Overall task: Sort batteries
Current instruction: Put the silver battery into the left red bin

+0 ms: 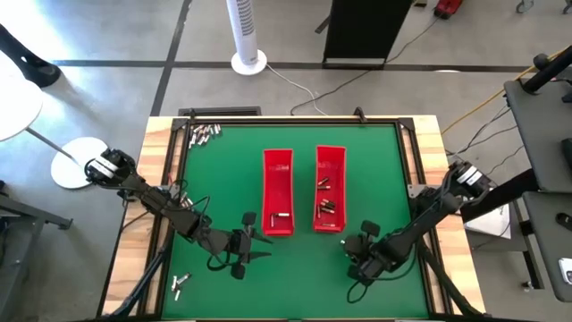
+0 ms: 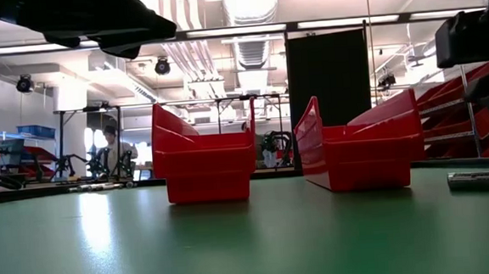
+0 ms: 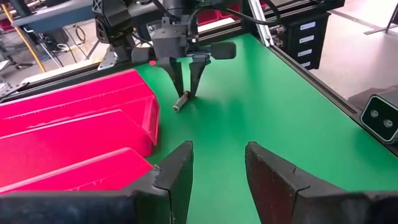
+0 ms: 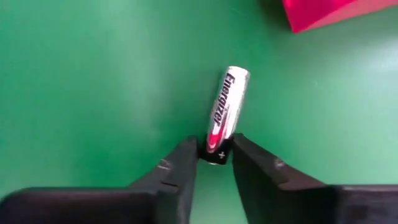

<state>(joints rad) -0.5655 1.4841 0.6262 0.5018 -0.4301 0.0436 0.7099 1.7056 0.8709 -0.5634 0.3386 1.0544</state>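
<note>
overhead, we saw the right claw [image 1: 347, 241] low on the green worktop [image 1: 214, 179], just below the near end of the right red tray [image 1: 331, 170], its arm reaching in from the right edge with the elbow bent. the left claw [image 1: 259, 243] hung just below the left red tray [image 1: 278, 174], its arm stretched in from the left. loose batteries [image 1: 204, 132] lay at the far left corner, a few more near the front left, and some inside both trays.

from the low view, both trays stood side by side; the left claw showed as a dark shape at the top left.

from the left wrist, our left claw's fingers [image 3: 180, 174] stood apart, holding nothing, and beyond them the right claw pointed straight down over one battery [image 3: 181, 101] lying beside the tray.

from the right wrist, the fingertips [image 4: 186, 155] sat narrow against that battery's dark end, only its tip between them. we judged the grip too near the end: better to centre the fingers along the body before lifting, or it could pivot out.
</note>
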